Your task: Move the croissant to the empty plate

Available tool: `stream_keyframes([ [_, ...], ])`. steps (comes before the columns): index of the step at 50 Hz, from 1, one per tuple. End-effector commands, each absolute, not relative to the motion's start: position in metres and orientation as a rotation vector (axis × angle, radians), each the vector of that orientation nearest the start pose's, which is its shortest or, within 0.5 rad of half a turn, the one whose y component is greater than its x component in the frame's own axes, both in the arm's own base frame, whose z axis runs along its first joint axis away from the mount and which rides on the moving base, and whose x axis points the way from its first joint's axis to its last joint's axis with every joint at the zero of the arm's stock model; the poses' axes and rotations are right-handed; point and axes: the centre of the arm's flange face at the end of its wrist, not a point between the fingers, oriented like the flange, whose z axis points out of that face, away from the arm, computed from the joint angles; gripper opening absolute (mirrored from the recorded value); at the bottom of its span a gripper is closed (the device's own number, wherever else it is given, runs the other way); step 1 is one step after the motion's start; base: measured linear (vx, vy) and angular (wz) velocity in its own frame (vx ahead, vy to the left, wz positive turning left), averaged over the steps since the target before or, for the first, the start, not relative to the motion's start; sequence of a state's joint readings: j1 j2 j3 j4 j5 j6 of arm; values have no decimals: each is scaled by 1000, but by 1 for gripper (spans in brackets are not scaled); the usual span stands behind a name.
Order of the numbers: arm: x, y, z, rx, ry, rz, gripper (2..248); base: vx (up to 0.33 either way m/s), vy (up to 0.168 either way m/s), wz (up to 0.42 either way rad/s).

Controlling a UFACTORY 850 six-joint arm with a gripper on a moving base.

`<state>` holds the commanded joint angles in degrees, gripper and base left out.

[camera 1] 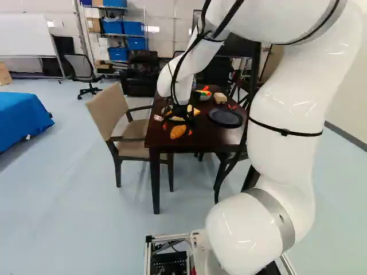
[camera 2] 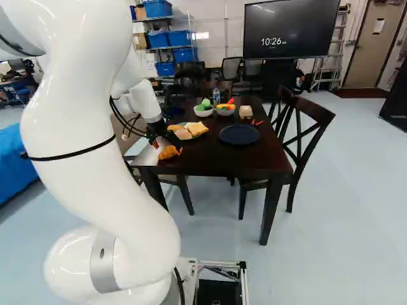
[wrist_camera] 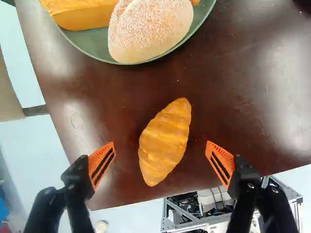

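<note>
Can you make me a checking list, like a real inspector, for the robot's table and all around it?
Surface: dark, shiny table, a few tiny pale specks near the croissant.
Job's things: croissant lying near the table's edge; dark plate with nothing on it.
Clutter: green plate of breads, two bowls, bottle, small tan box, something red too small to name.
Tool: open, its fingers on either side of the croissant, not touching it.
Cables: black, running along the arm, one length hanging loose; damage: nothing seen.
Surroundings: tan chair, dark chair, big screen, shelves with blue bins.
</note>
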<state>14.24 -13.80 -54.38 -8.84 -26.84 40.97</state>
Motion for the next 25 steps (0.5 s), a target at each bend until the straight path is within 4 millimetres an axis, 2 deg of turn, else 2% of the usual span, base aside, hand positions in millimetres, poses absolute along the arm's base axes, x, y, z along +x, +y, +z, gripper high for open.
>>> stream_keyframes([
  [20, 492, 118, 430, -3039, 517, -390, 245, 0, 0, 0],
  [21, 492, 118, 430, -3039, 517, -390, 232, 0, 0, 0],
  [25, 492, 118, 430, -3039, 517, -390, 232, 0, 0, 0],
])
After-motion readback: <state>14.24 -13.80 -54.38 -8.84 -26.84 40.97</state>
